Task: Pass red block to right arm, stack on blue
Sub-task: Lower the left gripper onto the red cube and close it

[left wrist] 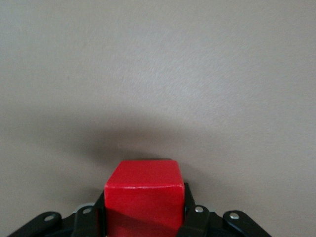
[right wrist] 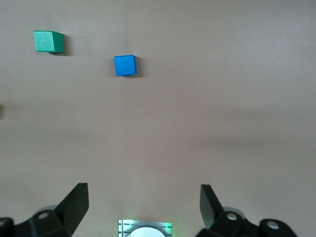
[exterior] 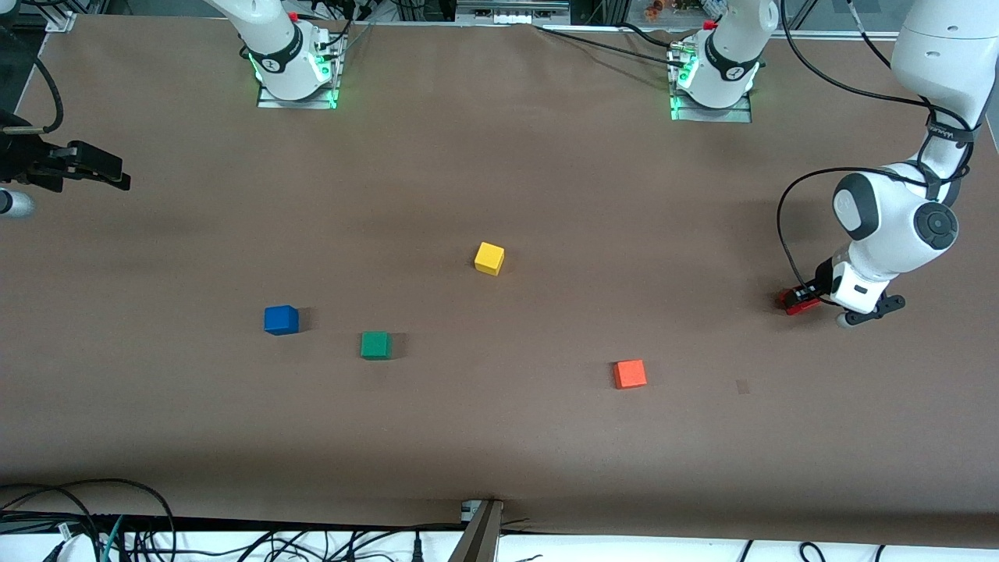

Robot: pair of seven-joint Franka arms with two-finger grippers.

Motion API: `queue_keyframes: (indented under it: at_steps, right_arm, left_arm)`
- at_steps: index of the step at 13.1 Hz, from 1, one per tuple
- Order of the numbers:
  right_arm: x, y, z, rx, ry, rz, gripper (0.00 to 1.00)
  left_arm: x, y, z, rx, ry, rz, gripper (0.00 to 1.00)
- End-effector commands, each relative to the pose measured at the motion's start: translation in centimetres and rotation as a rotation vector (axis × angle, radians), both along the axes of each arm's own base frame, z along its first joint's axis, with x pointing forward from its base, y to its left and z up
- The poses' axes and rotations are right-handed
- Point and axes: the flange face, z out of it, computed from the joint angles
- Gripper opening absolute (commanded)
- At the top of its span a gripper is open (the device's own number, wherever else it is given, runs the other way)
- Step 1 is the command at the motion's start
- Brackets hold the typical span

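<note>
The red block point(exterior: 794, 304) point(left wrist: 143, 195) sits low on the table at the left arm's end, between the fingers of my left gripper point(exterior: 804, 300) point(left wrist: 143, 210), which is shut on it from both sides. The blue block point(exterior: 281, 320) point(right wrist: 125, 65) rests on the table toward the right arm's end, with nothing on it. My right gripper point(exterior: 115, 176) point(right wrist: 144, 197) waits up in the air over the table's edge at the right arm's end. It is open and holds nothing.
A green block point(exterior: 375, 344) point(right wrist: 48, 41) lies beside the blue one, slightly nearer the front camera. A yellow block point(exterior: 489, 257) is mid-table and an orange block point(exterior: 629, 374) lies nearer the camera. Cables run along the table's near edge point(exterior: 234, 538).
</note>
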Motion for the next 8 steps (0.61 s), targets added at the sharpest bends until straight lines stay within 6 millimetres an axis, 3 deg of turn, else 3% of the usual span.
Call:
queue_keyframes:
  at_steps: [1, 5, 8]
  right_arm:
    - [0.6, -0.5, -0.4, -0.008, 0.002, -0.004, 1.0]
    - [0.7, -0.5, -0.4, -0.006, -0.006, -0.009, 1.0]
    - [0.9, -0.3, -0.3, -0.007, -0.02, -0.006, 1.0]
  left_arm:
    - [1.7, -0.9, 4.1, -0.014, 0.008, -0.101, 0.12]
    - [3.7, -1.9, 7.4, -0.137, 0.078, -0.201, 0.13]
    - [4.3, -2.9, 8.9, -0.339, 0.058, -0.261, 0.13]
